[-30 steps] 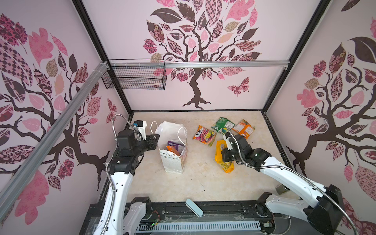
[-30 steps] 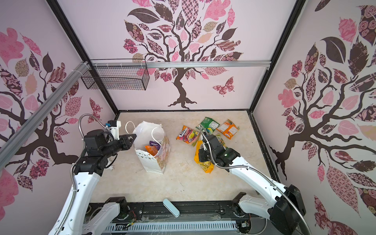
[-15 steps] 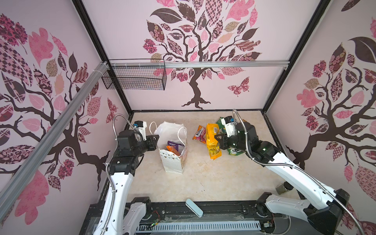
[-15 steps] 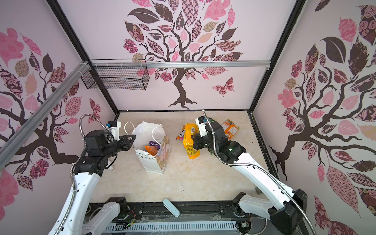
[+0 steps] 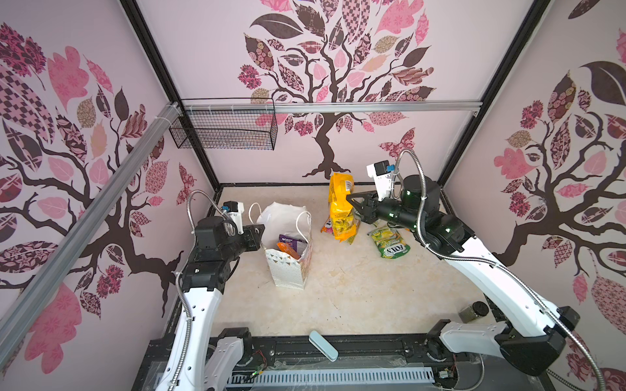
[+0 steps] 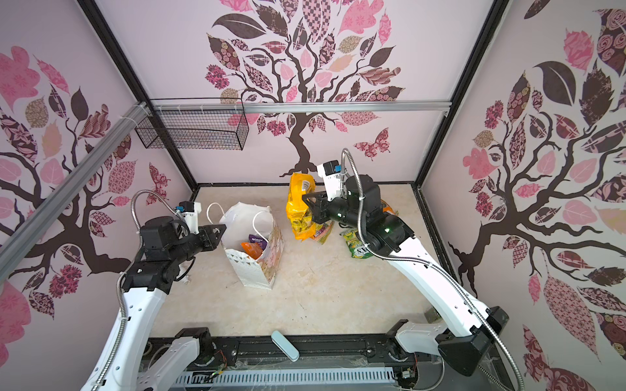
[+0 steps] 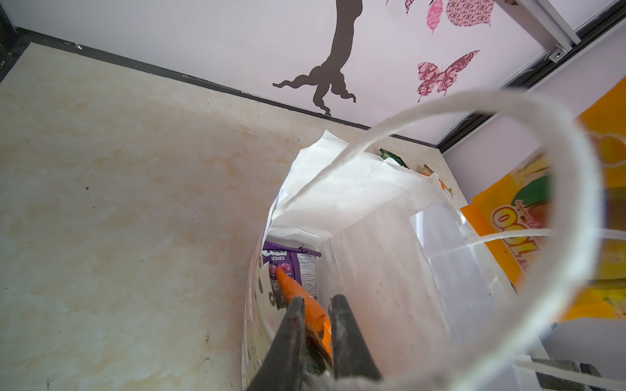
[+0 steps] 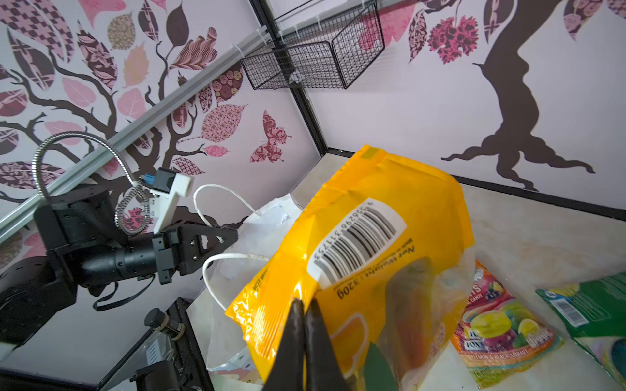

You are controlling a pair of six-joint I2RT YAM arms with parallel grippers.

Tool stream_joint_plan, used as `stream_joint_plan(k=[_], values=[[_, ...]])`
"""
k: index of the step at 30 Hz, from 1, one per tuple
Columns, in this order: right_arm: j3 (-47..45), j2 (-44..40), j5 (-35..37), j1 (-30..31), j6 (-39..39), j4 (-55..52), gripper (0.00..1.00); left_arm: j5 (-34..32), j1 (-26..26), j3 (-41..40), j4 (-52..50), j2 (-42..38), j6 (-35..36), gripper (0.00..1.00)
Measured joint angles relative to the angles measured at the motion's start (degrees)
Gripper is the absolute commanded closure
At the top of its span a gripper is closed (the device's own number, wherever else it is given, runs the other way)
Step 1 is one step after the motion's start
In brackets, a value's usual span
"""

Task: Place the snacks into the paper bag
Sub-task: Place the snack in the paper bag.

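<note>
The white paper bag (image 5: 288, 270) stands upright at the left of the table. My left gripper (image 5: 259, 233) is shut on its left rim and holds the mouth open; in the left wrist view the gripper (image 7: 318, 299) has its jaws almost together over the bag wall. A purple packet (image 7: 291, 264) and an orange packet (image 7: 298, 298) lie inside. To the right of the bag, my right gripper (image 5: 352, 201) is shut on a big yellow snack packet (image 5: 340, 203) that hangs in the air. In the right wrist view that gripper (image 8: 305, 302) pinches the packet's (image 8: 372, 237) edge.
A green FOXS packet (image 5: 389, 242) and a multicoloured packet (image 8: 498, 325) lie on the table under the right arm. A pale blue bar (image 5: 323, 345) rests on the front rail. A small jar (image 5: 474, 309) stands at the right edge. A wire basket (image 5: 223, 128) hangs on the back wall.
My right gripper has lifted the yellow packet off the table and carried it up and left, closer to the bag. The left arm and the bag have not moved.
</note>
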Motion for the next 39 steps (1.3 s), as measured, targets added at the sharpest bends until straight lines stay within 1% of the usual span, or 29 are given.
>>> stream_joint_plan(k=[6,15,22,28,32,39], values=[[5.49,3.08,-3.26,0.72,0.74,2.14,1.0,0.02,0.02,0.0,0.15,0.11,-0.44,0.81],[18.32,11.19,-7.39,2.19,2.38,5.4,1.0,-0.04,0.0,-0.09,0.17,-0.15,-0.61,0.81],[30.95,18.86,-7.39,7.41,-0.07,2.84,1.0,-0.02,0.0,-0.09,0.15,-0.15,-0.63,0.8],[38.45,23.63,-9.33,10.1,-0.76,-0.48,1.0,-0.15,0.0,-0.09,0.13,-0.15,-0.63,0.81],[40.81,25.64,-10.75,11.3,-1.79,-3.19,1.0,-0.5,0.02,-0.09,0.09,-0.17,-0.61,0.81],[40.52,27.06,-12.02,12.31,-3.48,-7.93,1.0,-1.2,0.02,-0.09,-0.04,-0.17,-0.61,0.81]])
